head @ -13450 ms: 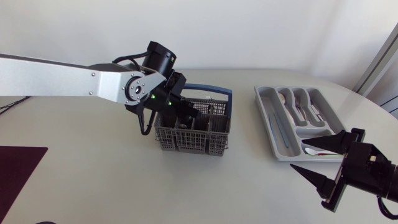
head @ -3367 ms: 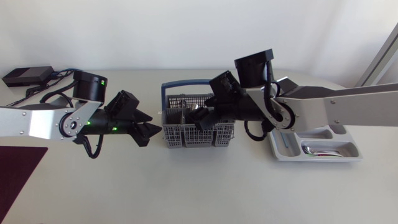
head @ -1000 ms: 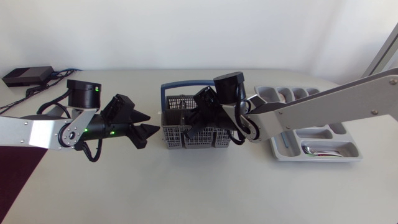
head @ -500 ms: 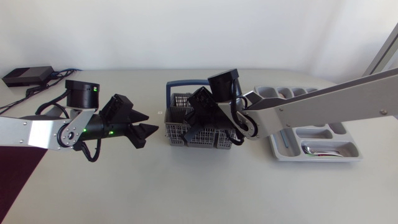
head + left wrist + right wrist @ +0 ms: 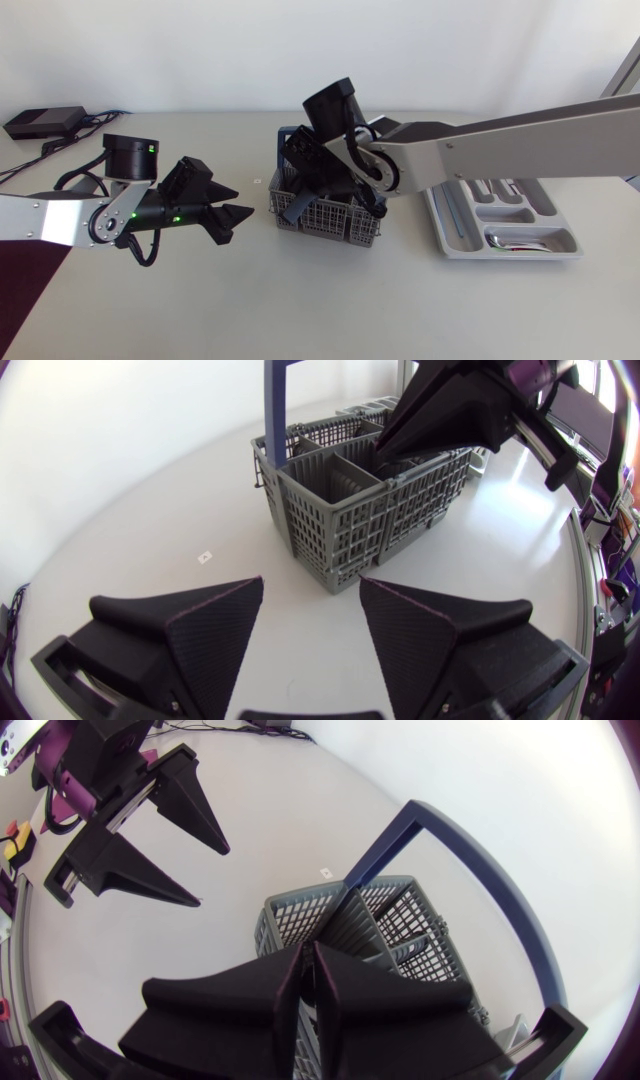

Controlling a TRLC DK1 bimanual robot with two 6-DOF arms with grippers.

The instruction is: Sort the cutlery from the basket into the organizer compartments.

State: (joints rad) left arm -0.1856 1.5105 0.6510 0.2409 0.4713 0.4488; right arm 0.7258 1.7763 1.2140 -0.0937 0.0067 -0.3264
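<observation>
The grey cutlery basket (image 5: 340, 215) with a blue handle (image 5: 287, 134) stands skewed at the table's middle. My right gripper (image 5: 303, 190) reaches down into its left compartments. In the right wrist view its fingers (image 5: 345, 982) are pressed together over a divider of the basket (image 5: 400, 925); nothing shows between them. My left gripper (image 5: 238, 214) hovers open just left of the basket, holding nothing. In the left wrist view the basket (image 5: 350, 510) stands ahead of my left gripper (image 5: 310, 610), with the right gripper (image 5: 450, 410) above it. The grey organizer (image 5: 452, 240) lies at the right with cutlery in its compartments.
A black box with cables (image 5: 42, 122) sits at the back left. A dark mat (image 5: 25, 290) lies at the front left edge. A small mark (image 5: 257, 181) is on the table between my left gripper and the basket.
My right gripper has shut inside the basket. The basket has shifted right and turned askew with it. My left arm has moved left, away from the basket, and its gripper has opened wider.
</observation>
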